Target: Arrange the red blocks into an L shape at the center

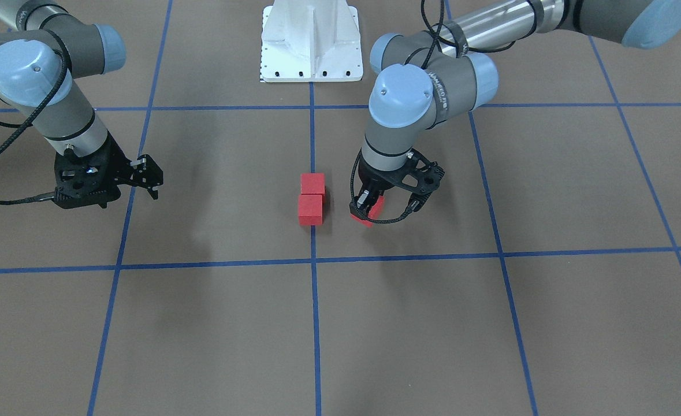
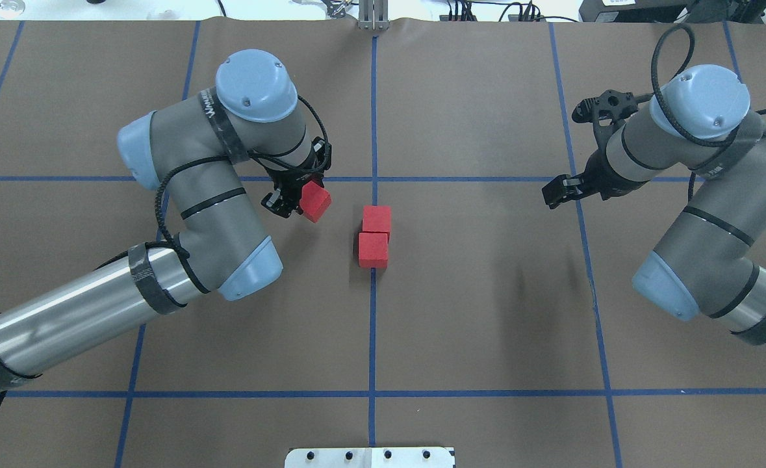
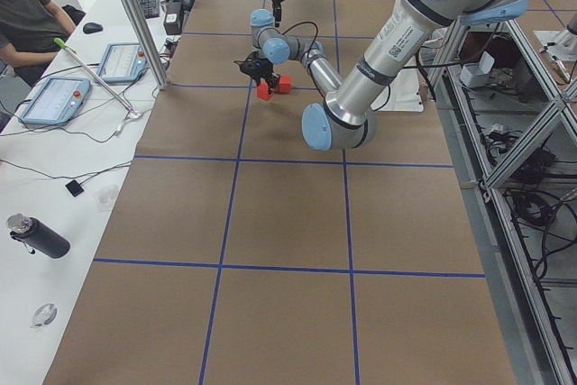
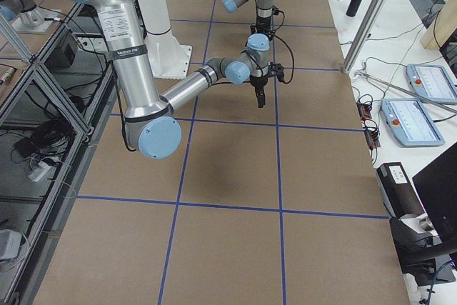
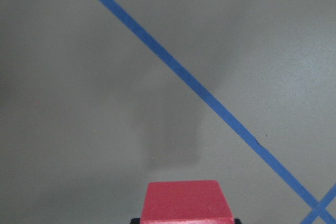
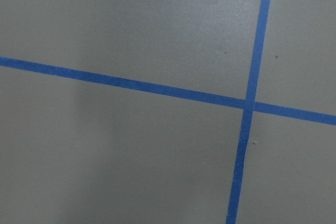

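My left gripper (image 2: 299,197) is clamped on one small matte red cube (image 2: 316,201), which is tilted and held just off the brown table with blue taped grid lines (image 2: 486,292). A second red cube (image 2: 377,220) and a third red cube (image 2: 373,250) lie touching, slightly offset, on the centre line (image 2: 373,325), near the held one. My right gripper (image 2: 559,192) hangs well apart over bare table. I can't tell how wide its jaws stand.
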